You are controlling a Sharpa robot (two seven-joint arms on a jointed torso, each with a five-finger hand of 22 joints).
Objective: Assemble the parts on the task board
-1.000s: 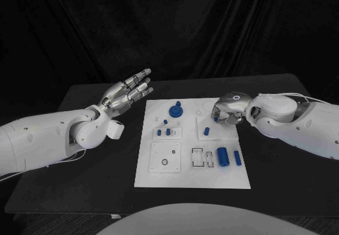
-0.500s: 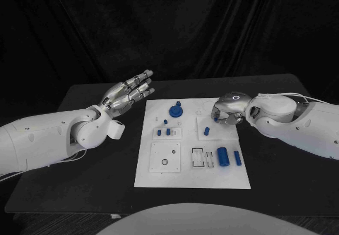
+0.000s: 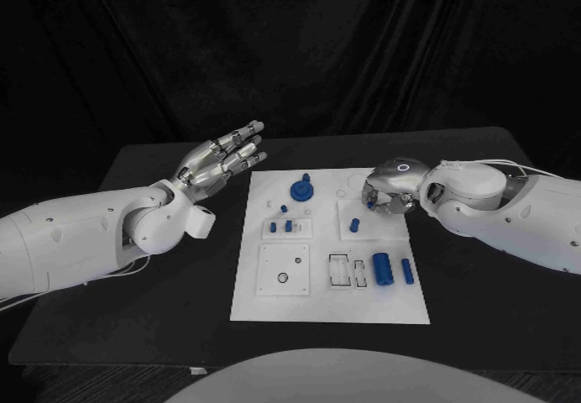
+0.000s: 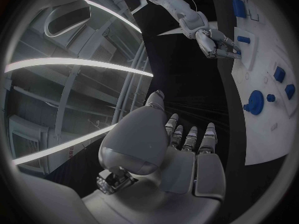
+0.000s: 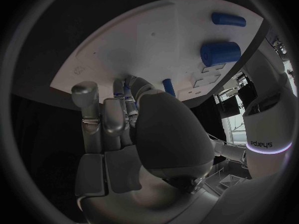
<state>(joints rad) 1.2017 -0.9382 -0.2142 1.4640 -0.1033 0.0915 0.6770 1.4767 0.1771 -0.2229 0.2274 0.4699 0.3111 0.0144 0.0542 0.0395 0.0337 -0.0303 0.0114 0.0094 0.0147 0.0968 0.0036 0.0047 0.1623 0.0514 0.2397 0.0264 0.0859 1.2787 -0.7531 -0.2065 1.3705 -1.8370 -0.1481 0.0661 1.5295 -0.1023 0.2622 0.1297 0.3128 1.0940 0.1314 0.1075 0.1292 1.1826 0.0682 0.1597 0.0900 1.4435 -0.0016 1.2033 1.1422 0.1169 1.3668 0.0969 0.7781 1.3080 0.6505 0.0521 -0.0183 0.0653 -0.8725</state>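
Note:
The white task board [image 3: 325, 298] lies mid-table. On it are a blue round knob [image 3: 301, 189], small blue pegs [image 3: 282, 226], a blue peg [image 3: 353, 224], a thick blue cylinder [image 3: 381, 268] and a slimmer one [image 3: 407, 270]. My right hand [image 3: 389, 188] is curled down over the board's far right corner, and its fingertips pinch a small blue part [image 5: 129, 90] that stays on the board [image 5: 137, 40]. My left hand [image 3: 225, 158] hovers left of the board's far corner, fingers spread and holding nothing. The left wrist view shows that hand [image 4: 187, 149], the knob [image 4: 254, 102] and the right hand [image 4: 215, 42].
A square plate with a hole [image 3: 282, 277] and two narrow slots [image 3: 348, 270] sit in the board's near half. The thick cylinder [image 5: 219, 53] and the slim one [image 5: 228, 19] lie nearer to me than my right hand's fingers. Black table [image 3: 170, 277] surrounds the board.

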